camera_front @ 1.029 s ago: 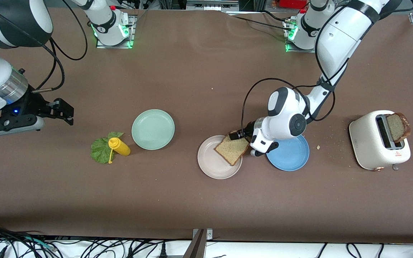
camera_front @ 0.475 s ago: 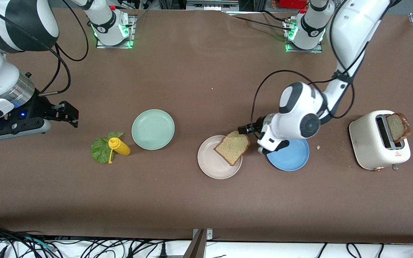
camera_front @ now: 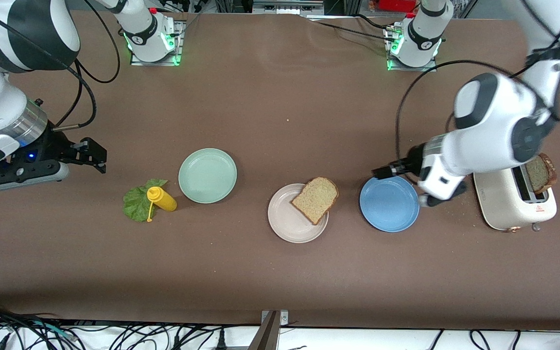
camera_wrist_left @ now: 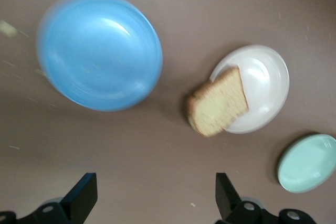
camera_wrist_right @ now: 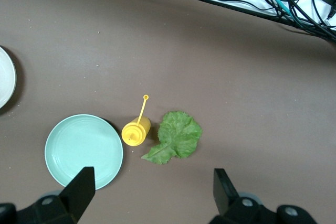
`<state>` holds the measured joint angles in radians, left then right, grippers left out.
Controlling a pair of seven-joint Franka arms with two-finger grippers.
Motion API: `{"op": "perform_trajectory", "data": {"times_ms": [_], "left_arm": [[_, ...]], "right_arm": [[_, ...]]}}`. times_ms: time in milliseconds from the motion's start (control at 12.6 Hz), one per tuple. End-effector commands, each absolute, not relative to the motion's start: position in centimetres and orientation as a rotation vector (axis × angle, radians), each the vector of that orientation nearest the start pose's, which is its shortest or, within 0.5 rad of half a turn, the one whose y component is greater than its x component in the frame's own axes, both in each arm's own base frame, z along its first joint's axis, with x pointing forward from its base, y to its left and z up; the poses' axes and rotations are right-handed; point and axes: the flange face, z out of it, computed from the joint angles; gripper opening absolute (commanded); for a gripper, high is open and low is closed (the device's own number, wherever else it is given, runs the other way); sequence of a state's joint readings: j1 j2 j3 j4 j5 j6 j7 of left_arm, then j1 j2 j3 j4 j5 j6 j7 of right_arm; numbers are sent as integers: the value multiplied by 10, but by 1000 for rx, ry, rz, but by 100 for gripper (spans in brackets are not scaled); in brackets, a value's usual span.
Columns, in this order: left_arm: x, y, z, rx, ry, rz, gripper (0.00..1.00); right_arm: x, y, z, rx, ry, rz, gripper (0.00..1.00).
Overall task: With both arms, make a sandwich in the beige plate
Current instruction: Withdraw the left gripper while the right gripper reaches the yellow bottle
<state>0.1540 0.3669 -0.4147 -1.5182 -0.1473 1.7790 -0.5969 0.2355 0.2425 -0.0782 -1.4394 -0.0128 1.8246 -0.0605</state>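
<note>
- On the table, three plates are lying in a row: a mint-green plate, the beige plate and a blue plate.
- One bread slice is resting on the beige plate, overhanging its rim; a second slice is standing in the single toaster.
- One lettuce leaf is lying beside one yellow bottle.
- The left gripper is hanging, fingers spread and empty, over the blue plate's edge.
- The right gripper is hovering, fingers apart and empty, above the table near the lettuce.
</note>
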Motion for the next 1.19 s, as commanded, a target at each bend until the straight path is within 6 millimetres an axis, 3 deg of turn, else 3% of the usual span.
{"op": "perform_trajectory", "data": {"times_ms": [0, 79, 158, 317, 396, 554, 633, 792, 1108], "left_arm": [[651, -117, 493, -3217, -534, 182, 99], [654, -105, 497, -3197, -442, 137, 99], [656, -93, 497, -3182, -383, 115, 99], [660, -60, 499, -3194, -315, 103, 99], [659, -43, 506, -3202, -264, 81, 99], [657, -25, 515, -3207, -152, 53, 99], [658, -11, 515, -3209, -130, 50, 99], [657, -4, 514, -3210, -119, 58, 100], [656, -4, 512, -3211, -104, 80, 100]], "right_arm": [[642, 111, 558, -3126, -367, -205, 100], [645, 122, 545, -3124, -391, -174, 100], [650, 135, 516, -3130, -424, -101, 100], [663, 165, 425, -3170, -505, 106, 100], [668, 168, 380, -3172, -502, 204, 100], [673, 156, 380, -3096, -461, 197, 100], [673, 152, 386, -3033, -509, 187, 100], [675, 142, 397, -2916, -624, 148, 100], [687, 101, 391, -2703, -1119, 6, 100]]}}
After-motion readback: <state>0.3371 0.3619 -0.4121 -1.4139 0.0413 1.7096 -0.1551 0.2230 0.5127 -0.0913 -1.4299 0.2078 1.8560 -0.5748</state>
